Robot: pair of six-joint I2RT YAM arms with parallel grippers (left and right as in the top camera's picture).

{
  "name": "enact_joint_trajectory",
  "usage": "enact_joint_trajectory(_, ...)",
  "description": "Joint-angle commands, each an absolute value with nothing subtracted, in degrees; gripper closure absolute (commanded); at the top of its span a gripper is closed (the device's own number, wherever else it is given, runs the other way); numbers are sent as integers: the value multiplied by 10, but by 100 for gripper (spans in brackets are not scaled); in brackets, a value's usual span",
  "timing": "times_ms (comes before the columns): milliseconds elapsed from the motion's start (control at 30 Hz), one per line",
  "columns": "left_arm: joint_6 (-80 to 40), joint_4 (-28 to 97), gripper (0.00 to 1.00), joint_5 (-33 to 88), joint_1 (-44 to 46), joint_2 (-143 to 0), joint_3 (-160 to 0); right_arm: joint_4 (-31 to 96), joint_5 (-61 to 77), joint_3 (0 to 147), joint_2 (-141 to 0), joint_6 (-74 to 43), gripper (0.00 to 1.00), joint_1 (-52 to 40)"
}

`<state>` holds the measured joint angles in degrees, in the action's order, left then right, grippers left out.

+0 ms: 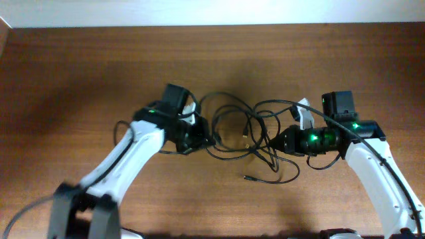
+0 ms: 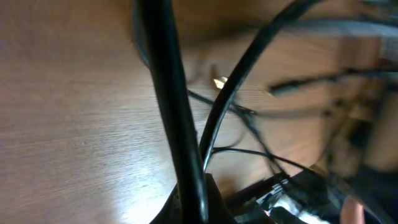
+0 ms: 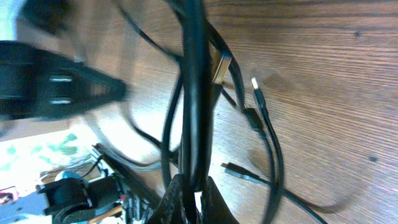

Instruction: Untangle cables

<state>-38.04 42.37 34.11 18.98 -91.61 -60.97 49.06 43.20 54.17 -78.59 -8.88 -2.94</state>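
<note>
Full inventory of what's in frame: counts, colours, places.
table: one, brown wood, fills the view
white strip: one, top edge, beyond the table
cables: one tangle, black, table centre; strand count unclear
plug ends: at least three, silver or black, within the tangle
left gripper: one, black, shut on cables, tangle's left side
right gripper: one, black, shut on cables, tangle's right side
left arm, right arm: two, white, bottom corners

The thin flexible cables [image 3: 193, 93] are black, one flat metal plug [image 3: 219, 68] silver and a smaller tip [image 3: 254, 83] pale, the flat wooden table [image 1: 80, 73] is warm reddish brown with fine straight grain, and the left robot arm [image 1: 133, 153] and right robot arm [image 1: 375, 166] are white-shelled with black joints and small glowing green lights [image 1: 311, 138].
</note>
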Motion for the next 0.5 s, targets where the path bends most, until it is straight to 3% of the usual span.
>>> enact_joint_trajectory(0,-263,432,100,306,130,-778,-609,488,316,543,-770,-94,96,-22)
enact_joint_trajectory(200,-245,432,100,259,53,-566,-609,486,245,543,-770,-132,96,-22)
enact_joint_trajectory(367,-234,432,100,181,49,-481,-609,486,159,543,-770,-132,96,-22)
enact_joint_trajectory(467,-207,435,100,177,49,-460,-609,442,26,543,-770,-132,95,-22)
